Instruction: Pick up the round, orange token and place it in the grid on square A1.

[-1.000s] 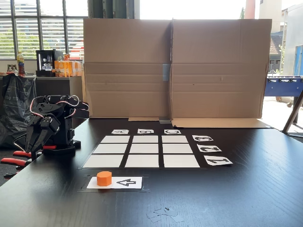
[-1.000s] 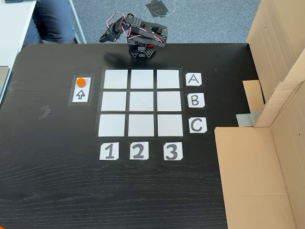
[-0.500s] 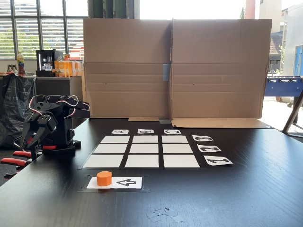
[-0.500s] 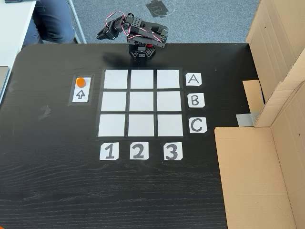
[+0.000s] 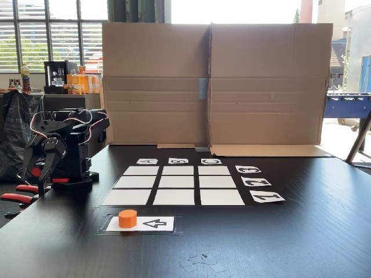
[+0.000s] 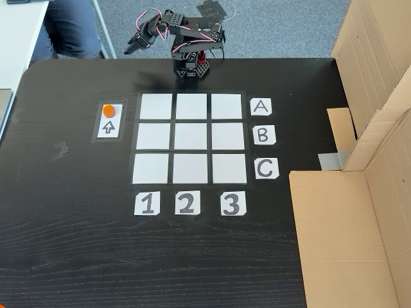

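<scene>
Your hand point(image 6: 133, 46) is hanging off the tabletop point(image 6: 77, 244) edge, holding nothing; its fingers are apart. The token point(image 6: 109, 110) is sitting well ahead of the hand on the arrow card point(image 6: 108, 127), beside square A1 point(image 6: 156, 106) of the grid point(image 6: 190, 138). Risk: you are reaching down at an angle, so an off-centre approach could knock the token off its card.

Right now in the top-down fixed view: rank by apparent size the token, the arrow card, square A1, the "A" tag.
Largest to smallest:
1. square A1
2. arrow card, narrower but taller, so close to A1
3. "A" tag
4. token, clearly smallest, sitting on the arrow card's far end
</scene>
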